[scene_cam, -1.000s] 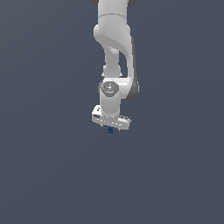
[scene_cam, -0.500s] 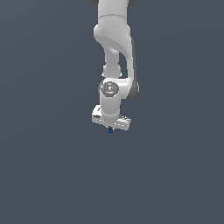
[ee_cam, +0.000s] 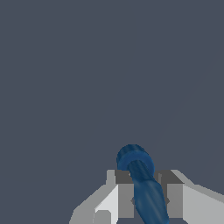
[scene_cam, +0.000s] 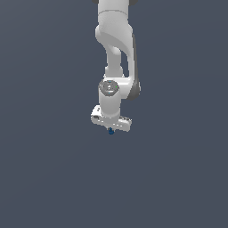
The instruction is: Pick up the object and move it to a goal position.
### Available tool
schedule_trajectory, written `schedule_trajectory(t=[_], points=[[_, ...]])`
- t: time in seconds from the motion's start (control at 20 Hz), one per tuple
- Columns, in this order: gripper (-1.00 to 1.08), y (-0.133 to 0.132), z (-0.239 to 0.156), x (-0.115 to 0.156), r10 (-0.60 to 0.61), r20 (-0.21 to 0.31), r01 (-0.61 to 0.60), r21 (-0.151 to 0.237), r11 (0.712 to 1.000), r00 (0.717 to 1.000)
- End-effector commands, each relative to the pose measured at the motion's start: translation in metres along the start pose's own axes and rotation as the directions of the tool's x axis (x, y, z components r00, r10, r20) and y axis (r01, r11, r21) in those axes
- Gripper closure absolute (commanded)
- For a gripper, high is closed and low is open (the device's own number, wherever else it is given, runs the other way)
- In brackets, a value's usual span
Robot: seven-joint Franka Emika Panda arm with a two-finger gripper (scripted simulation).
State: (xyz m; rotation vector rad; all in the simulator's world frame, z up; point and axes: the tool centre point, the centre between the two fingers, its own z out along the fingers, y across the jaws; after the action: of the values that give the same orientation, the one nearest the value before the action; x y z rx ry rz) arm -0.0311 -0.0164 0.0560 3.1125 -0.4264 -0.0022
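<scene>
Pinching the blue object [ee_cam: 144, 183] between its fingers [ee_cam: 126, 192], your hand [scene_cam: 110, 127] is pointing toward 6 o'clock.

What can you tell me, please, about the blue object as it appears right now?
The object is small, dark blue and elongated, with a smooth, slightly glossy look. In the wrist view its rounded end, ringed by a thicker collar, sticks out past the gripper, whose grey fingers close on its narrower body from both sides. In the exterior view only a tiny blue tip shows below the white gripper, far smaller than it. Nothing else appears to touch it.
</scene>
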Motion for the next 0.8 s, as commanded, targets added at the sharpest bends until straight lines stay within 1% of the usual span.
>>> schedule_trajectory(t=[0.0, 0.3, 0.75], points=[[1.08, 0.007, -0.012, 0.003, 0.001, -0.001, -0.001, 0.000, 1.000, 1.000], [1.08, 0.034, -0.057, 0.014, 0.001, -0.001, -0.001, 0.001, 1.000, 1.000], [1.08, 0.085, -0.145, 0.037, 0.001, -0.001, -0.001, 0.001, 1.000, 1.000]])
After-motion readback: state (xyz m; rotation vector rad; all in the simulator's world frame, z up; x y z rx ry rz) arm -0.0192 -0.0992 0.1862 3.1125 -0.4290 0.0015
